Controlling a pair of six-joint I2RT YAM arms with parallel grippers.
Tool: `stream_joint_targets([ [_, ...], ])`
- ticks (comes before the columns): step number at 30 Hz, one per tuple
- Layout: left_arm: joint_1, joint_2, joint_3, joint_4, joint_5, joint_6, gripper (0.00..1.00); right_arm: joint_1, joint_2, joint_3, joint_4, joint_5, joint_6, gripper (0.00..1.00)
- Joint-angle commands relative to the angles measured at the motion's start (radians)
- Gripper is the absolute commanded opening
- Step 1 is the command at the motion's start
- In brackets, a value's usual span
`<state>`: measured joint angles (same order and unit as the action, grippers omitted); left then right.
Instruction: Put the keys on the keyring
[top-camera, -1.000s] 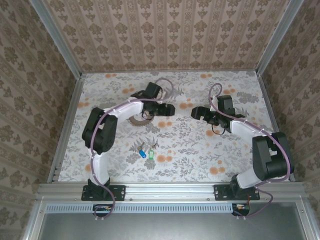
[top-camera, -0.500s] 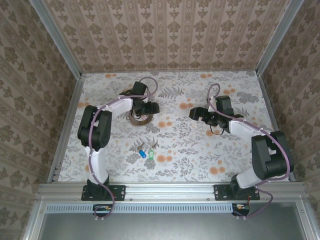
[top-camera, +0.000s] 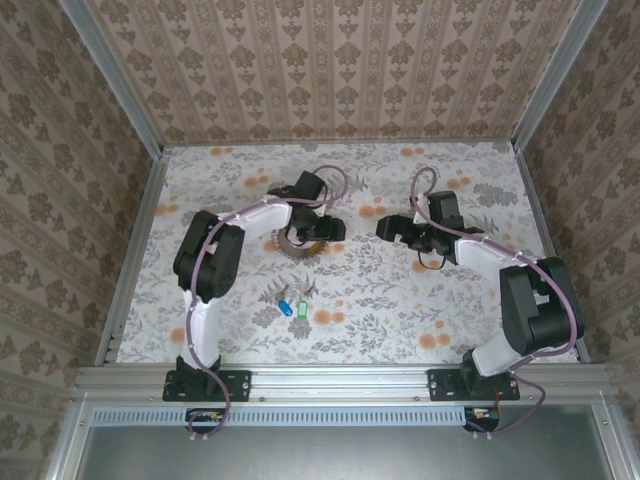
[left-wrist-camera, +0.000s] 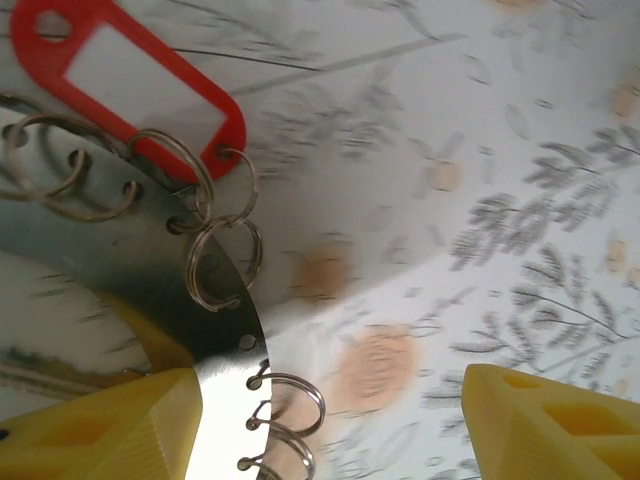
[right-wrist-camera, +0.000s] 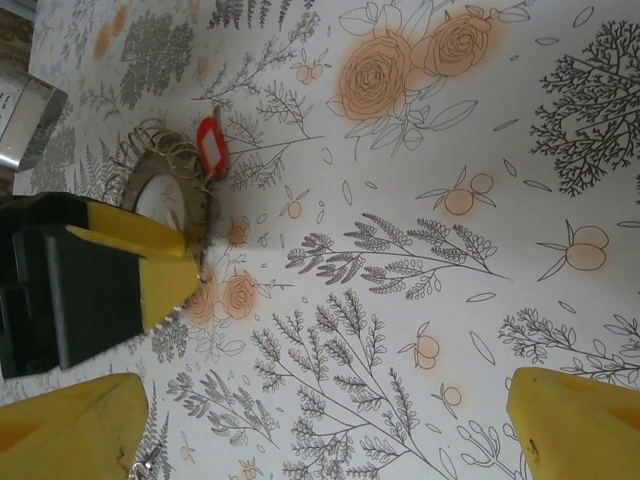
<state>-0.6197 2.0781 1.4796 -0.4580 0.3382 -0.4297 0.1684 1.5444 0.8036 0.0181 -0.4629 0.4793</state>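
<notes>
We've got the left gripper (left-wrist-camera: 330, 400), jaws open, over the rim of the keyring (left-wrist-camera: 130, 255). Closing off-centre could flick it away. Right gripper (right-wrist-camera: 330, 420) jaws wide, empty.

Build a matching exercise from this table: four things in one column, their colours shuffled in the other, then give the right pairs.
Things:
1. key tag
2. keyring
3. loose key nearer the left arm's base
4. loose key just to its right

Colours:
A. green head
B. silvery grey, holes along its edge
C. red, with a white window
D. blue head

Pairs: 1-C, 2-B, 3-D, 4-A
</notes>
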Motion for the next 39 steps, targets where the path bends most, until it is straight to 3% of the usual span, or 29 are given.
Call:
stream_joint_targets([
  [1,-0.062,0.067,0.028,0.007,0.083,0.002,0.70,0.006,0.019,0.022,-0.014,-0.011,0.004,0.94],
  [8,-0.164,0.034,0.001,0.087,0.180,0.011,0.68,-0.004,-0.018,0.002,-0.041,0.034,-0.024,0.91],
  [13,-0.153,-0.121,-0.107,0.197,0.119,-0.007,0.70,-0.006,0.006,0.017,-0.049,-0.014,-0.030,0.84],
  [19,-0.063,-0.342,-0.359,0.373,-0.020,-0.150,0.72,0.002,0.063,0.060,-0.070,-0.106,-0.037,0.71],
  [26,0.015,-0.427,-0.523,0.392,-0.075,-0.292,0.71,0.057,0.162,0.185,-0.202,-0.115,-0.123,0.62],
  [39,-0.046,-0.407,-0.515,0.305,-0.103,-0.336,0.70,0.132,0.434,0.506,-0.429,-0.093,-0.279,0.61],
])
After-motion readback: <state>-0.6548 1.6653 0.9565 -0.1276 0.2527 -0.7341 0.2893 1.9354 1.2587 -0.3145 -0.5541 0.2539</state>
